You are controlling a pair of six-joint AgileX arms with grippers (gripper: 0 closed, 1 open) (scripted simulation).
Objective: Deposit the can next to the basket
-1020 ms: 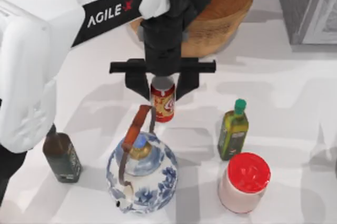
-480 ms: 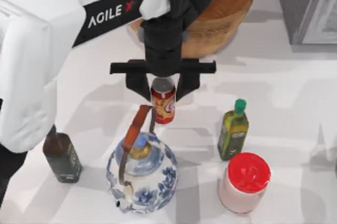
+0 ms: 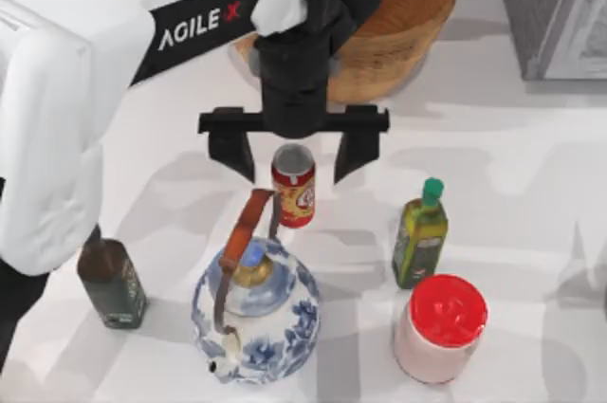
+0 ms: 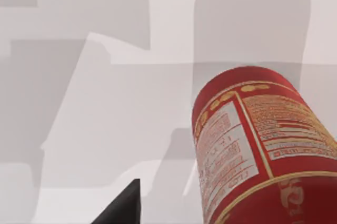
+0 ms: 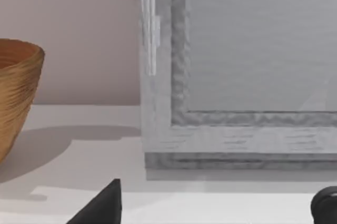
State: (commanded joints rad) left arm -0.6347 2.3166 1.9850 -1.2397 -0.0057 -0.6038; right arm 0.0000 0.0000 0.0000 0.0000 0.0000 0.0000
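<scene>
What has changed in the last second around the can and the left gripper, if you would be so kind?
The left gripper has spread its fingers and let go of the can; a second ago they were closed on it. The can stands upright on the table in about the same spot, between the basket and the teapot. The basket, teapot, bottles and jar have not moved.

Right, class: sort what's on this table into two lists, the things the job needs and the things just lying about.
Job:
can, standing between the open fingers
basket, behind the arm
left gripper, above the can

Lying about:
teapot
dark bottle
green-capped bottle
red-lidded jar
grey cabinet
</scene>
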